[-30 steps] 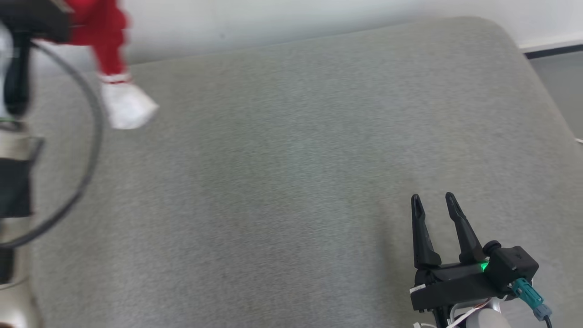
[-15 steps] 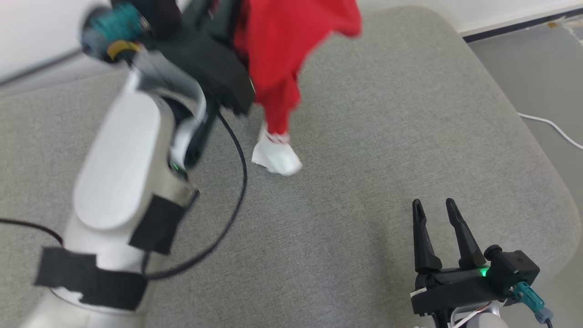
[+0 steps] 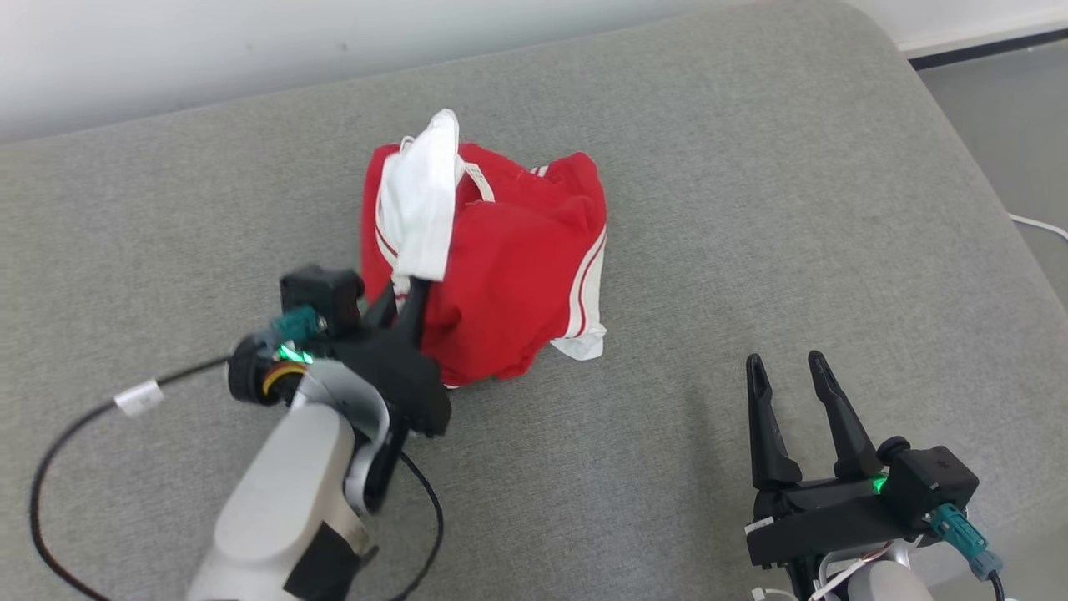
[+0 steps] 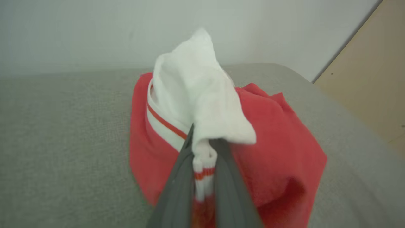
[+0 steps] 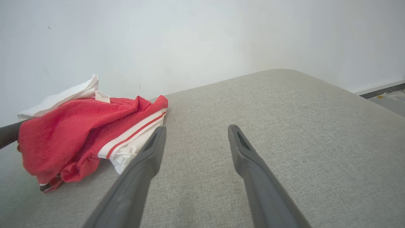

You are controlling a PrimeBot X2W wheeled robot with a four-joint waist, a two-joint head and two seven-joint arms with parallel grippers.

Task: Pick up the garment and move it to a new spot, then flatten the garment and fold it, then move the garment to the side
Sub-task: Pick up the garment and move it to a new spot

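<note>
Left hand (image 4: pixel 204 144) clamped on red garment (image 3: pixel 517 267), right hand (image 3: pixel 786 361) spread

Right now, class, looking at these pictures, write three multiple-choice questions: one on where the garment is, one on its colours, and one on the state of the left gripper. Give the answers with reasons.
1. Where is the garment?
A. On the floor
B. On the grey cushion
C. Hanging in the air

2. What colours is it?
A. Blue and yellow
B. All black
C. Red with white parts

3. What is the left gripper doing?
A. Shut on the garment's white part
B. Open, away from the garment
C. Shut on a cable

Answers:
1 B: the bunched heap rests on the cushion in the head view and the right wrist view.
2 C: the cloth is red, with white stripes and a white part.
3 A: the left wrist view shows both fingers pinching white cloth.
</note>
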